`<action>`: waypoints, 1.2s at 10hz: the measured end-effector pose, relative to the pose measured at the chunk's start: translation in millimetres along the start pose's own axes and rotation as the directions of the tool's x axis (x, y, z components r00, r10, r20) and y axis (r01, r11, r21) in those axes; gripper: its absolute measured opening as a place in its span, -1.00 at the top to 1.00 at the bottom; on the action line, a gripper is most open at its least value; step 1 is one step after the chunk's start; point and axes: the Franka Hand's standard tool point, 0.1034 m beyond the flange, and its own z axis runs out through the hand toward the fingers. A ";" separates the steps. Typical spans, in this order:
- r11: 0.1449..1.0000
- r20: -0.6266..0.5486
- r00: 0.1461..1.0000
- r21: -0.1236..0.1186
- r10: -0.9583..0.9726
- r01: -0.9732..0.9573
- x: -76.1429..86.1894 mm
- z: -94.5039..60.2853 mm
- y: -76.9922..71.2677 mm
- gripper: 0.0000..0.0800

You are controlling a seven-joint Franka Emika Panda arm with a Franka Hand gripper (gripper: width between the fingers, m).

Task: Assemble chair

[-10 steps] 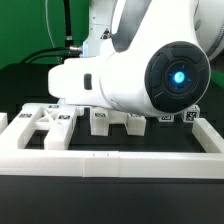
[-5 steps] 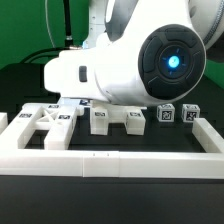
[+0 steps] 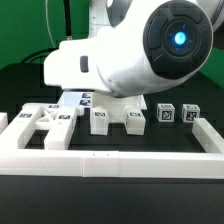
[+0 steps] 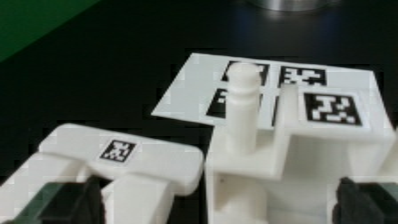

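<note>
In the wrist view my gripper (image 4: 217, 200) is open, with its dark fingers (image 4: 68, 200) far apart at either side. Between them stands a white chair part with an upright round peg (image 4: 244, 110). Beside it lies a white rounded part with a marker tag (image 4: 118, 152), close to one finger. In the exterior view my arm's bulk (image 3: 130, 55) hides the gripper. White chair parts lie in a row on the black table: a cross-braced piece (image 3: 40, 120), two blocky pieces (image 3: 100, 120) (image 3: 135, 120) and two small tagged pieces (image 3: 165, 113) (image 3: 190, 113).
The marker board (image 4: 267, 90) lies flat behind the peg part; it also shows in the exterior view (image 3: 78, 98). A white rail frame (image 3: 110, 160) borders the work area at the front and sides. Black cables hang at the back (image 3: 62, 25).
My arm's bulk has moved up in the exterior view, uncovering the marker board behind the parts. The row of parts on the table has not moved.
</note>
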 end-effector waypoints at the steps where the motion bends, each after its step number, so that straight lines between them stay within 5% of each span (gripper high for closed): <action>1: 1.000 -0.114 0.994 -0.018 -0.003 0.001 7.8 -10.4 4.1 -0.62; 7: 0.998 -0.486 0.873 -0.063 -0.031 0.000 11.5 -37.7 25.5 -0.62; 10: 0.996 -0.679 0.733 -0.081 -0.036 -0.026 15.2 -46.6 32.0 -0.62; 12: 0.993 -0.742 0.660 0.063 0.115 -0.102 11.0 -32.1 37.7 -0.62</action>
